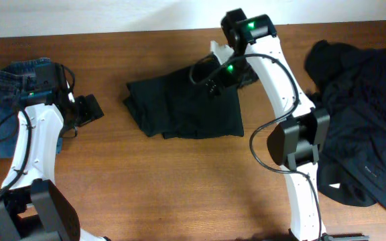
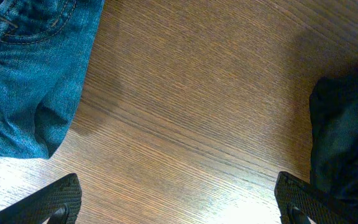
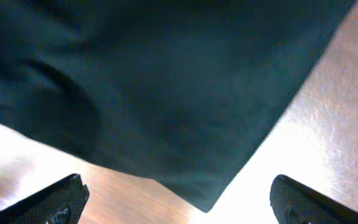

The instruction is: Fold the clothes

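A folded black garment [image 1: 183, 104] lies in the middle of the wooden table. Faded blue jeans [image 1: 9, 87] lie folded at the far left. A heap of unfolded black clothes [image 1: 360, 127] fills the right side. My left gripper [image 1: 89, 110] is open and empty over bare wood between the jeans [image 2: 23, 68] and the folded garment's edge [image 2: 347, 124]. My right gripper [image 1: 218, 79] is open and empty, hovering over the folded garment's front right corner.
The wooden table [image 1: 179, 181] has bare surface along the front. Both arm bases stand at the front edge.
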`<state>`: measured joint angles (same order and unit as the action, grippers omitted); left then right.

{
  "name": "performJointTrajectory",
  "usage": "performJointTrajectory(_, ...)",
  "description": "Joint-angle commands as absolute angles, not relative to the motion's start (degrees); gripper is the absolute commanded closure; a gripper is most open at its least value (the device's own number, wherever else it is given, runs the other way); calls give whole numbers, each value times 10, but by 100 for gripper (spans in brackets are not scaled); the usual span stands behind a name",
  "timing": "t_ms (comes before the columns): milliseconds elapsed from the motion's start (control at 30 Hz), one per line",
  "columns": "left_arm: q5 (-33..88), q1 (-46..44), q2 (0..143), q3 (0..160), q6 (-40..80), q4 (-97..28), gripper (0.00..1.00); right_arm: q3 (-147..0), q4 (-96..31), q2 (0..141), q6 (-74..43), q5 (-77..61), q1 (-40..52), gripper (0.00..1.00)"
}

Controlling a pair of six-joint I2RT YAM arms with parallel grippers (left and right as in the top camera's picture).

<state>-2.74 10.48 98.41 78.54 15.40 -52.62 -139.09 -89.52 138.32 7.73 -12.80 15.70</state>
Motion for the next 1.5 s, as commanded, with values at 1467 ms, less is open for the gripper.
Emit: performJointTrajectory(1467,308,-5,1181,788,98,-392,5,-1480,-942,1306,40,-62,134,1)
